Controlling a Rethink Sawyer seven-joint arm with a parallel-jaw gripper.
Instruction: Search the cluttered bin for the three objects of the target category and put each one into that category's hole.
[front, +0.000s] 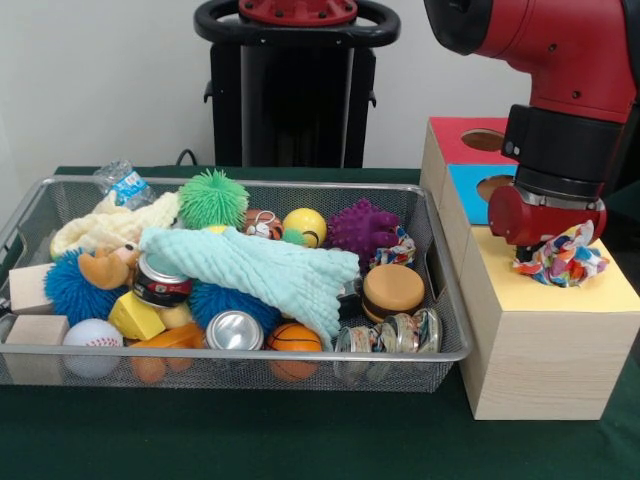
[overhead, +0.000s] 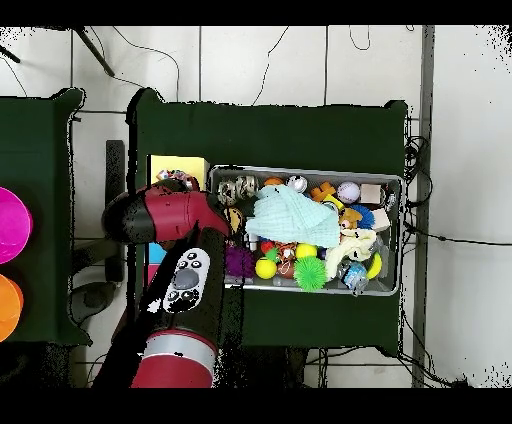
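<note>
1. I see the wire bin (front: 446, 330) filling the frame's left and centre, heaped with toys under a mint cloth (front: 270, 275).
2. At right, the wooden box (front: 540, 360).
3. My gripper (front: 553, 252) pinches a multicoloured crumpled wad (front: 566, 256) above its yellow section (front: 600, 290).

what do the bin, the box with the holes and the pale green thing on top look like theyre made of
Bin: metal wire mesh, silvery; you can see through its sides.
Box: pale wood by its grain, with matte painted tops in yellow, blue and red.
Cloth: soft crinkled fabric, likely cotton gauze; it drapes limply over the toys.
</note>
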